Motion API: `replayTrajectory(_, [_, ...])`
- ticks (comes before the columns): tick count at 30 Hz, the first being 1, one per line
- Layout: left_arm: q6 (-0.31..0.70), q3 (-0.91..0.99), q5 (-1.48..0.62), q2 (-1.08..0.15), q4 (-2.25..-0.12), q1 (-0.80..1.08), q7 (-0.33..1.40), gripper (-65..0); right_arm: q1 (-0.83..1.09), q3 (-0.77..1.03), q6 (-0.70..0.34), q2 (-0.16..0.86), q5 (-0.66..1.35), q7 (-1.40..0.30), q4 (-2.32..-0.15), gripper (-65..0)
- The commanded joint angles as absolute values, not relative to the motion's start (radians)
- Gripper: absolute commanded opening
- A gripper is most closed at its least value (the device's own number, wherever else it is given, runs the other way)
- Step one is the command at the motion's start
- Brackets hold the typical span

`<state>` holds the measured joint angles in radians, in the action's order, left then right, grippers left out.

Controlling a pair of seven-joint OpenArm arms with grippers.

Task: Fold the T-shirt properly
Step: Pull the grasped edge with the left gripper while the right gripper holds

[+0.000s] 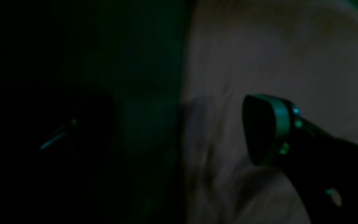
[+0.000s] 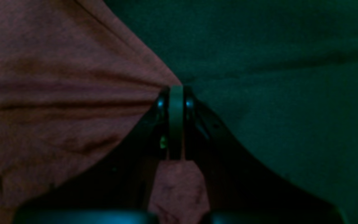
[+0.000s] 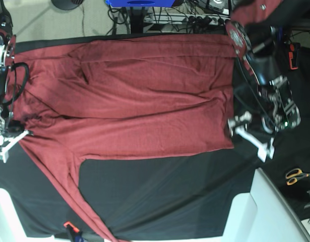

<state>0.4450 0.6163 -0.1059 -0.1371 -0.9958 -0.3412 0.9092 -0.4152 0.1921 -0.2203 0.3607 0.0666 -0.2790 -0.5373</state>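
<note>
The brick-red T-shirt (image 3: 134, 96) lies spread flat on the black cloth sheet (image 3: 170, 191), with one long sleeve (image 3: 79, 201) running toward the front edge. My right gripper (image 3: 7, 132) is at the shirt's left edge. In the right wrist view it (image 2: 176, 90) is shut on a pinch of the red fabric (image 2: 42, 93), and a bit of cloth (image 2: 179, 186) shows between the fingers. My left gripper (image 3: 249, 132) is at the shirt's right hem. In the dark left wrist view it (image 1: 179, 130) is open over the cloth edge (image 1: 275, 56), holding nothing.
Orange-handled scissors (image 3: 296, 175) lie at the right. A white surface (image 3: 268, 212) sits at the lower right corner. Cables and a blue object (image 3: 139, 2) are behind the far edge. A small orange-and-black item (image 3: 69, 227) lies by the sleeve end.
</note>
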Motion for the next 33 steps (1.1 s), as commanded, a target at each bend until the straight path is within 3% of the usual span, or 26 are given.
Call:
replayTrajectory(1, [0.447,0.616,-0.110,-0.160,-0.972,-0.374,0.881,-2.0,-0.444,0.194,-0.216,0.380,0.065,-0.262,-0.555,-65.0])
replayTrajectory(10, [0.430,0.608,-0.107,-0.199,-0.568,-0.518,0.671,-2.0,-0.444,0.193,-0.214,0.380,0.065,-0.262,-0.555,-65.0])
replayTrajectory(16, [0.429,0.607,-0.110,-0.191,-0.510,-0.555,0.628,-3.1,-0.444,0.193,-0.213,0.381,0.065,-0.259,-0.555,-65.0])
replayTrajectory(18, [0.429,0.607,-0.108,-0.180,-0.506,-0.570,0.630,-8.7,-0.444,0.193,-0.213,0.381,0.065,-0.259,-0.555,-65.0])
replayTrajectory(23, [0.429,0.607,-0.107,-0.177,-0.504,-0.573,0.624,-33.2,-0.446,0.193,-0.213,0.381,0.065,-0.257,-0.555,-65.0])
replayTrajectory(28, [0.429,0.607,-0.105,-0.180,-0.504,-0.572,0.585,-48.7,-0.446,0.193,-0.213,0.380,0.065,-0.255,-0.555,-65.0])
replayTrajectory(31, [0.429,0.587,-0.105,-0.183,-0.503,-0.567,0.552,-65.0,-0.446,0.193,-0.213,0.380,0.065,-0.255,-0.555,-65.0])
replayTrajectory(33, [0.429,0.527,-0.105,-0.185,-0.501,-0.567,0.533,-65.0,-0.447,0.193,-0.213,0.380,0.065,-0.254,-0.555,-65.0])
